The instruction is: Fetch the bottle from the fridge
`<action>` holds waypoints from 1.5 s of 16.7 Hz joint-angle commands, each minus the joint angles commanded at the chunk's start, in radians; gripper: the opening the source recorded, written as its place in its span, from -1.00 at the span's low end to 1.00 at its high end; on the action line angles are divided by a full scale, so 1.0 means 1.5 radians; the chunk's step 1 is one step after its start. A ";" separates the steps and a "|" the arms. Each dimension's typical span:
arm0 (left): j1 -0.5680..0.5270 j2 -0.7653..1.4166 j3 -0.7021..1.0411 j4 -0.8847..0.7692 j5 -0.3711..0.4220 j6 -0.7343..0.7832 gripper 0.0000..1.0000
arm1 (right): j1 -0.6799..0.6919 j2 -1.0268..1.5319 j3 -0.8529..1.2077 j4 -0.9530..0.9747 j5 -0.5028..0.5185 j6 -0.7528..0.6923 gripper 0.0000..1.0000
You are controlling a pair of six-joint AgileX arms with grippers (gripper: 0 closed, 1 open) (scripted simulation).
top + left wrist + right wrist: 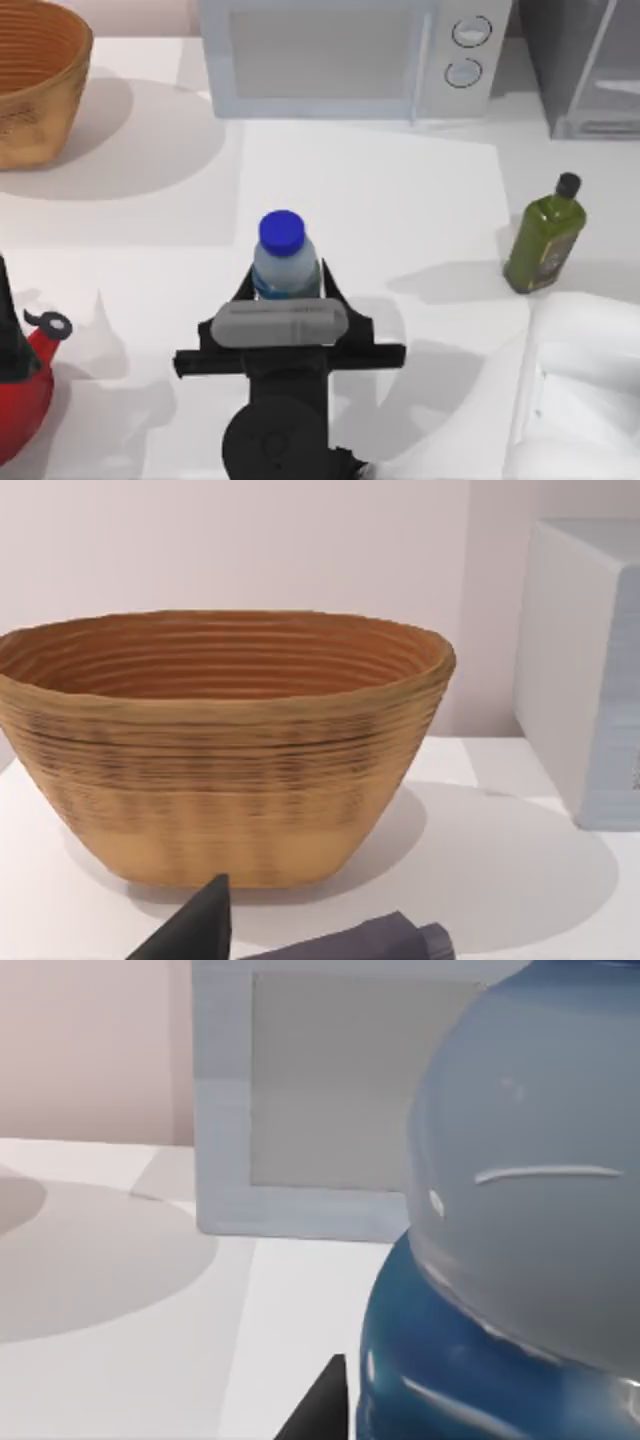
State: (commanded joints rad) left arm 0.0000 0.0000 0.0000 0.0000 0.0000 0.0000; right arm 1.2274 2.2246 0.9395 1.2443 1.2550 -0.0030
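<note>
The bottle (284,258), clear and pale with a bright blue cap, stands upright at the middle of the table. My right gripper (287,285) is shut on the bottle, one black finger against each side of its body. In the right wrist view the bottle (520,1210) looms very close. The fridge (590,70), dark grey with a glassy front, stands at the back right corner, well away from the bottle. Part of my left gripper (205,925) shows low in the left wrist view, facing a basket.
A light grey microwave (350,55) stands at the back centre. A woven basket (35,80) sits back left. A green bottle with a black cap (545,240) stands to the right. A red kettle (25,380) is front left, a white boxy object (585,390) front right.
</note>
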 joint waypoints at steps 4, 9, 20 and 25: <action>0.000 0.000 0.000 0.000 0.000 0.000 1.00 | -0.029 0.030 0.023 0.026 -0.030 0.000 -1.00; 0.000 0.000 0.000 0.000 0.000 0.000 1.00 | -0.029 0.030 0.023 0.026 -0.030 0.000 -0.55; 0.000 0.000 0.000 0.000 0.000 0.000 1.00 | -0.029 0.030 0.023 0.026 -0.030 0.000 1.00; 0.000 0.000 0.000 0.000 0.000 0.000 1.00 | -0.029 0.030 0.023 0.026 -0.030 0.000 1.00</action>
